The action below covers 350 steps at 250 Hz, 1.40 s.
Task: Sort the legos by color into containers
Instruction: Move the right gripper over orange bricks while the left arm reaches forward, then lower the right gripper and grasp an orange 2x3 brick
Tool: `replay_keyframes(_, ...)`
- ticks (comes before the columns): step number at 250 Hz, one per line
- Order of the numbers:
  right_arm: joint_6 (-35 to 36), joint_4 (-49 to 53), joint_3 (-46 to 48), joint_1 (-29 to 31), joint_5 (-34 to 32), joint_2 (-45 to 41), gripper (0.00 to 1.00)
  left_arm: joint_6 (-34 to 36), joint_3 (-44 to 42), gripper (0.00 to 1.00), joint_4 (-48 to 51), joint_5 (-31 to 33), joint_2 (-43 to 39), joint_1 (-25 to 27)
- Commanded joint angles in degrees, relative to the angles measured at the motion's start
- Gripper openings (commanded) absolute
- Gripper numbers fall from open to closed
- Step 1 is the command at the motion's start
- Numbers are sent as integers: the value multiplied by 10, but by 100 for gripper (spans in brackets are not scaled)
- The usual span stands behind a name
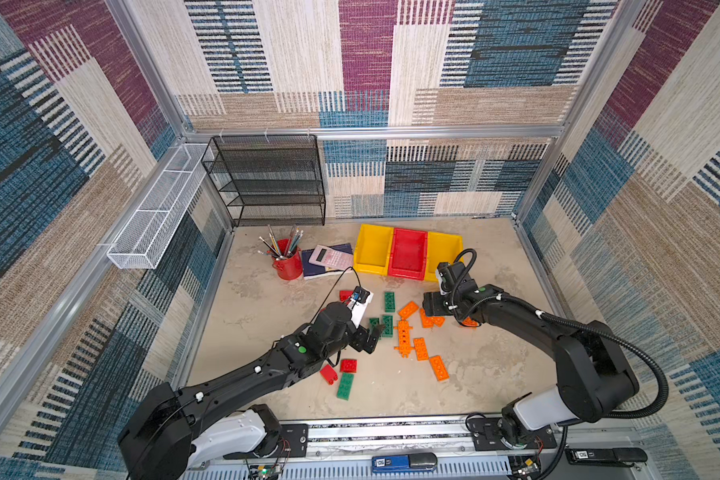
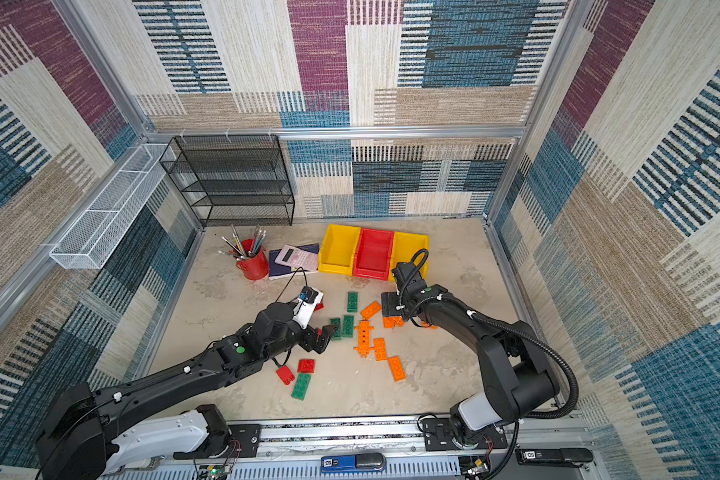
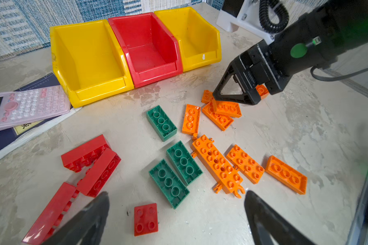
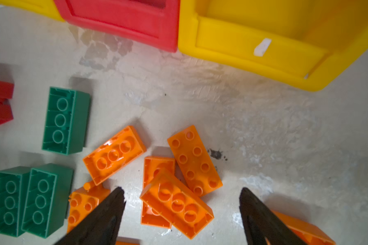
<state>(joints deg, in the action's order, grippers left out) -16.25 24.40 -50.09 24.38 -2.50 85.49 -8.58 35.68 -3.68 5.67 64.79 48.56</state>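
Zero legos (image 1: 391, 301) binned: all three containers (image 1: 408, 272) sit empty at the back, and every brick is loose on the table (image 1: 258, 311).

Left to right in both top views:
- **Red:** red bricks (image 3: 87, 154) are farthest left, some tipped on their sides.
- **Left claw:** left gripper (image 3: 176, 193) is spread wide with nothing in it, hovering low over the green pair (image 3: 183, 162) and a red 2x2 (image 3: 146, 219). My read: it's lining up on green.
- **Green:** the greens all but the front one lie studs-down, hollow side up.
- **Orange:** the long pegged piece (image 3: 218, 165) is studs-up, with flat orange plates (image 3: 244, 163) beside it.
- **Right claw:** right gripper (image 4: 182, 188) is also spread and empty, jaws straddling the top brick (image 4: 176, 203) of a small orange pile (image 3: 221, 114).

That top brick is upside down with three tubes showing. It's tilted across the one beneath, so it will likely rock when pinched.

The pile sits just in front of the right yellow bin (image 4: 263, 51), probably the short haul for orange. The red bin (image 3: 149, 48) in the middle suits red, which leaves the left yellow bin (image 3: 89, 63) for green.
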Motion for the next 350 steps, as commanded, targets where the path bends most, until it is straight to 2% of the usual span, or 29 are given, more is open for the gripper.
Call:
replay_keyframes(1, 2, -3, 8, 3, 13, -2, 85, 12, -3, 99, -14, 3, -1, 5)
replay_keyframes(58, 13, -16, 20, 13, 18, 0, 85, 13, -13, 99, -17, 6, -6, 7)
replay_keyframes(100, 24, -27, 25, 18, 19, 10, 80, 8, -25, 99, -27, 7, -12, 8)
replay_keyframes(151, 42, -37, 24, 19, 6, 24, 69, 4, -25, 99, -19, 6, -8, 10)
replay_keyframes(208, 45, -43, 18, 18, 5, 35, 61, 1, -27, 99, -18, 17, -10, 13)
replay_keyframes(268, 22, -35, 1, 19, -26, 63, 49, -3, -36, 99, -17, 22, -24, 13)
replay_keyframes(350, 13, -35, 7, 19, -1, 68, 50, 3, -39, 99, -11, 24, -34, 14)
